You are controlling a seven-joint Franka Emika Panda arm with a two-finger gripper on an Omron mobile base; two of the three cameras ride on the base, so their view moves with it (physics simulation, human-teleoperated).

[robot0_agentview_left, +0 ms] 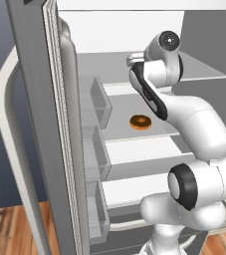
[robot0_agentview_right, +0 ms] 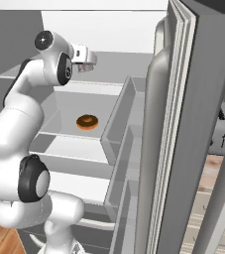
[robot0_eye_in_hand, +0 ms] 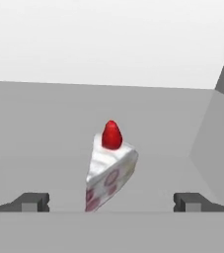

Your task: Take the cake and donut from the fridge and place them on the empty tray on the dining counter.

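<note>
Inside the fridge [robot0_agentview_left: 50, 124] I see my gripper [robot0_eye_in_hand: 111, 202] with fingers spread wide, the cake [robot0_eye_in_hand: 109, 165] upright between them, untouched; the donut [robot0_agentview_left: 140, 122] lies one shelf lower

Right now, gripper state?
Gripper: open, holding nothing; the cake sits on the fridge shelf between its spread fingertips.

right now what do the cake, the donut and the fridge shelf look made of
cake: soft white cream-like sides with pink fruit spots, glossy red berry on top.
donut: brown-orange ring with a slight sheen, like glaze.
fridge shelf: flat pale panel, matte as rendered; glass or plastic, cannot tell.
</note>
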